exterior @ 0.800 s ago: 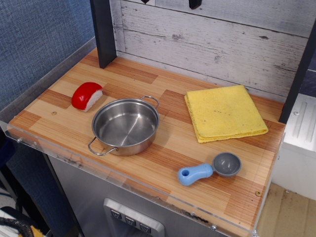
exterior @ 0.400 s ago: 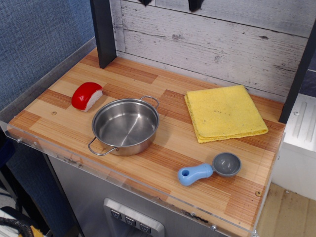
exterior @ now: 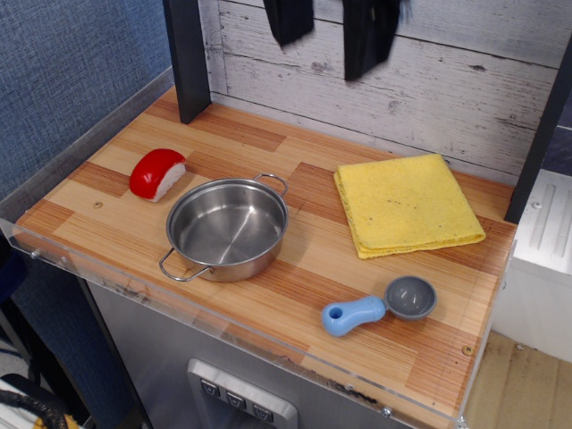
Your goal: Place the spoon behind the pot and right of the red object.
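Spoon [exterior: 379, 307] lies flat near front edge, well right of pot [exterior: 227, 228], handle pointing toward pot, untouched. Yellow cloth [exterior: 407, 204] behind spoon, right of pot. Red object [exterior: 157, 173] just behind-left of pot. Gripper [exterior: 330, 40] high above, behind pot, fingers spread, empty. Risk, judged: low rounded handle may slip from pinch; carry path crosses pot rim, could clip it. Versus earlier frame: gripper has descended further into view; objects unmoved.

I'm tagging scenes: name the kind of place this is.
Likely a toy kitchen counter set up for robot trials: wooden worktop, small steel pot, plastic spoon, yellow cloth, with a gripper overhead.
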Controlling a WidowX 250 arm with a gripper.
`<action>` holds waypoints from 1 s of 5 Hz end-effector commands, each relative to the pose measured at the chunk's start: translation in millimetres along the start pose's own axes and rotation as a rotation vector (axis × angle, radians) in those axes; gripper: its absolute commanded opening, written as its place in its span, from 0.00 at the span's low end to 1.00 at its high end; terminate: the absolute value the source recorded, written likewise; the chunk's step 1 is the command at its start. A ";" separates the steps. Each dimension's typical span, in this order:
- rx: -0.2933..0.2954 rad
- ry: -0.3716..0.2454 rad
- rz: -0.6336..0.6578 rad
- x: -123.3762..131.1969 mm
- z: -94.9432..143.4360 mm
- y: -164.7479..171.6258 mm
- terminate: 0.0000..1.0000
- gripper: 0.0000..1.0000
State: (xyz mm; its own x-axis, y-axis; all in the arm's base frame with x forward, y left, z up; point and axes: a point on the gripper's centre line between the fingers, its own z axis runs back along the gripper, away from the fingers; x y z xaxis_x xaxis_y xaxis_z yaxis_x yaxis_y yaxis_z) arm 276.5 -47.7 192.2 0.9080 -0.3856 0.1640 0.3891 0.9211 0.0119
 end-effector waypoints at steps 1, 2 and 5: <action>-0.035 0.011 -0.116 -15.8 -22.2 -40.0 0.00 1.00; -0.042 0.027 -0.111 -27.2 -48.3 -49.4 0.00 1.00; -0.011 0.118 -0.143 -31.6 -106.2 -51.8 0.00 1.00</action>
State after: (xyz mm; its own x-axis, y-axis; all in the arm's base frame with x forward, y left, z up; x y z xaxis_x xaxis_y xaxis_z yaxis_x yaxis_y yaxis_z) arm 243.3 -87.5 71.7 0.8584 -0.5128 0.0120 0.5128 0.8585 0.0024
